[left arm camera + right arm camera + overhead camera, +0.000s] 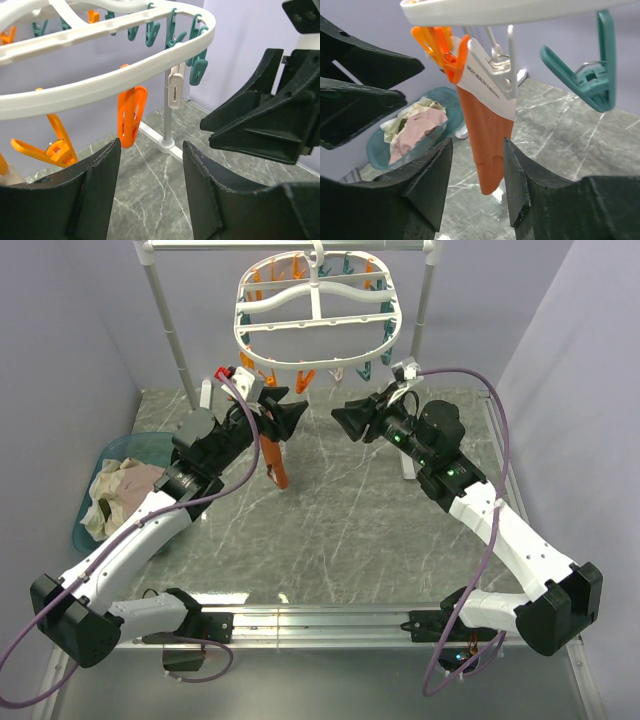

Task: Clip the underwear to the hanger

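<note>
Underwear (487,135) hangs off the hanger (495,12). One top corner of its waistband is pinched in an orange clip (445,52). The rest droops straight down in a narrow bunch, with the bottom clear of the table (340,530). A pale clip sits at the waistband's other edge, can't tell if it bites. From the top camera the underwear (277,462) is under the hanger's front-left rim, just below the left claw.

Left claw (290,415): released, fingers (95,195) apart, only table visible between them, nothing held. It sits up near the hanger rim (100,85), beside a hanging orange clip (131,115) and a beige one (175,90).

Right claw (348,420): also released, nothing in the gap. The wrist camera looks at the underwear through the gap, but the fabric is beyond the fingertips (437,170), not touching. An empty teal clip (590,75) dangles to one side of it.

The two claws face each other under the front of the hanger (315,325), near but apart.

The hanger hooks on the white pole rack (165,320) at the back of the table. A teal basket (130,448) at the table's left holds a pile of pale clothes (120,490).
</note>
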Controlling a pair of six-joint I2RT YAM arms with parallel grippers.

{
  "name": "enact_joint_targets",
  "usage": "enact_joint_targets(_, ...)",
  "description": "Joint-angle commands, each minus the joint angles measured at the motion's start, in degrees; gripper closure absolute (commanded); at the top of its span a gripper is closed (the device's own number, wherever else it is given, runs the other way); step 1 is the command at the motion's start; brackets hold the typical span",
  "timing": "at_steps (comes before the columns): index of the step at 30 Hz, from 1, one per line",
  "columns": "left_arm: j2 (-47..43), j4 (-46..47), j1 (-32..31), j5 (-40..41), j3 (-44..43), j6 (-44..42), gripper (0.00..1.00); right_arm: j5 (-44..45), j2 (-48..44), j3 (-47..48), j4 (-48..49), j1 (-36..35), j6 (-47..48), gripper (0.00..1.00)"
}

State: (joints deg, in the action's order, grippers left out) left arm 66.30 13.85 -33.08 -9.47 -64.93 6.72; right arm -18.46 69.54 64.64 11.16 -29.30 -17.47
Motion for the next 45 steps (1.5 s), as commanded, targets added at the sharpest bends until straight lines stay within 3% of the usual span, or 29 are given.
enact_joint_targets(1,0.49,5.22,-0.23,1.39,0.15,-1.71,0.43,0.62,-1.07,2.77,1.06,-0.49,-1.77,0.48)
enact_joint_targets(17,5.5,10.59,-0.23,1.56,-0.55,-3.82,0.42,-1.41,0.95,8.3,1.32,-1.02,-10.82,0.43)
enact_joint_targets(28,6.21,11.64,-0.32,1.04,-0.64,-4.26,0.47,3.25,3.67,13.05,-2.98,-4.27,-13.9,0.42)
enact_joint_targets(40,5.77,13.31,-0.32,0.34,0.68,-5.67,0.57,10.02,8.33,17.44,-5.62,-6.38,-17.85,0.38)
enact_joint_targets(45,5.5,13.05,-0.23,-0.28,0.94,-5.67,0.66,11.08,9.91,18.68,-4.83,-7.0,-18.73,0.36)
